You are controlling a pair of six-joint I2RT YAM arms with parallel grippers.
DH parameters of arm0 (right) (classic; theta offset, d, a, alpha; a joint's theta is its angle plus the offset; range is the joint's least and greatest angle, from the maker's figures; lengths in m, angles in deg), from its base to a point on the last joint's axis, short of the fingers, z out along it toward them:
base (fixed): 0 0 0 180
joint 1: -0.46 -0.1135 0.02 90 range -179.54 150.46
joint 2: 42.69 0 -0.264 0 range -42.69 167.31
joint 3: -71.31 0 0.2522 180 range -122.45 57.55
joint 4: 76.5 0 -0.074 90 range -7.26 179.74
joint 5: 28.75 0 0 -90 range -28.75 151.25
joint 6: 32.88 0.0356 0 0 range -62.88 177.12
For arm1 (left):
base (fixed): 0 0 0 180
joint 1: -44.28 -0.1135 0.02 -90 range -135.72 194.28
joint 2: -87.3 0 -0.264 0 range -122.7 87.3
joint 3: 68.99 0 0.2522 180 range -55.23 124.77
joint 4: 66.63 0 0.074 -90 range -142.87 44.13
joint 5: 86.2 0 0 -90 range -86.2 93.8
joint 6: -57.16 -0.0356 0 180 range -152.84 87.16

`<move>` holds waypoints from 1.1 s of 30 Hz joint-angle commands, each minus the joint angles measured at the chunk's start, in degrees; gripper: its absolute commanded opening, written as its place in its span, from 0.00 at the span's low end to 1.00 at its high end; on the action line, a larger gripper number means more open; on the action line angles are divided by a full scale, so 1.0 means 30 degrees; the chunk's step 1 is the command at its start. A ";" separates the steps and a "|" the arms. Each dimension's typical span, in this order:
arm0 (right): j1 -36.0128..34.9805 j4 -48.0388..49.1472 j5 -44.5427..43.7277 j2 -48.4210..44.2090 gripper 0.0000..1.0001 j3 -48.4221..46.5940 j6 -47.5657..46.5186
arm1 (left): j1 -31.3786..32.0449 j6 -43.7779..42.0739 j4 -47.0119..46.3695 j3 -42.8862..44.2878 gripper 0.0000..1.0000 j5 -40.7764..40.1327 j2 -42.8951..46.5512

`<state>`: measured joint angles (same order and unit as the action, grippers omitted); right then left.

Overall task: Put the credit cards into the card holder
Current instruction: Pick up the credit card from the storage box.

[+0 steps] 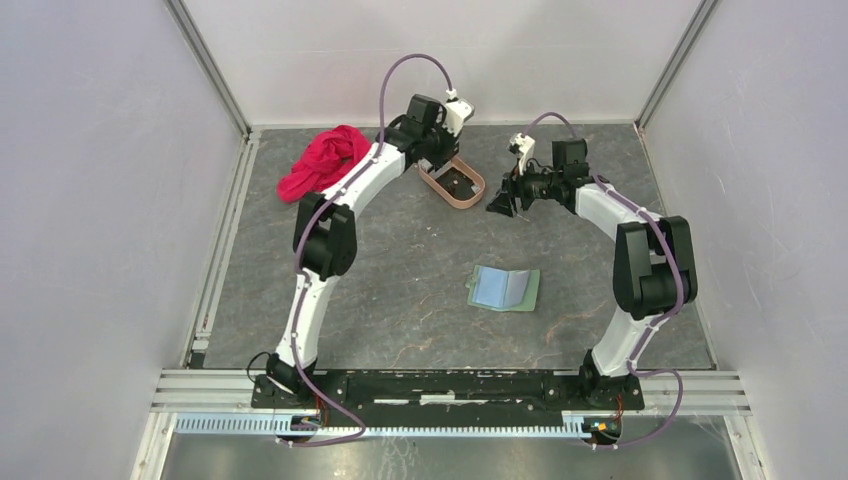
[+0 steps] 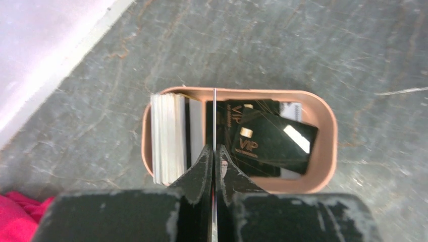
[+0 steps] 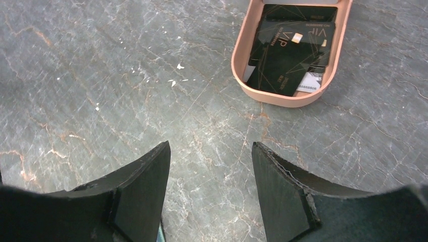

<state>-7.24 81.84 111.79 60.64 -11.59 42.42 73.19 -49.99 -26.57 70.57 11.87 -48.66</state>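
Observation:
The credit cards lie in a pinkish-tan oval tray [image 1: 471, 196]: a silvery-white stack [image 2: 168, 138] on edge at its left, black VIP cards [image 2: 272, 143] flat at its right. My left gripper [image 2: 214, 151] hovers over the tray, shut on one thin card [image 2: 215, 113] that shows edge-on between the fingers. The card holder [image 1: 504, 288], a sage-green wallet, lies unfolded mid-table with its pale blue inside up. My right gripper [image 3: 211, 151] stands open over bare table, just right of the tray [image 3: 239, 60], with nothing between its fingers. The black cards [image 3: 290, 50] also show in the right wrist view.
A crumpled red cloth [image 1: 325, 160] lies at the back left, near the left arm's elbow. The white back wall and side panels enclose the grey stone-patterned table. The arm bases sit on a rail at the near edge.

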 commanded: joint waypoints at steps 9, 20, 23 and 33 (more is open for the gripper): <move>0.0640 -0.3632 0.3029 -0.9255 0.68 0.0989 -0.6391 | -0.0495 1.1327 -0.9181 -1.2361 0.02 0.9419 1.0930; 0.1105 0.5108 0.8483 -1.6072 0.75 0.7003 0.8557 | -0.0327 2.9122 -3.0391 -2.7917 0.02 0.6623 1.8970; 0.1127 0.8152 0.7522 -1.6592 0.80 0.9151 1.2175 | 0.0149 3.0320 -3.1274 -2.9008 0.02 0.6118 1.9517; 0.0896 1.5158 0.6052 -1.5492 0.85 1.1730 2.0646 | 0.3126 2.9328 -3.3000 -3.0346 0.02 0.3449 1.8869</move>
<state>-4.29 114.58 131.81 12.83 23.66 91.82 80.03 36.35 -118.21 -20.35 27.02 8.82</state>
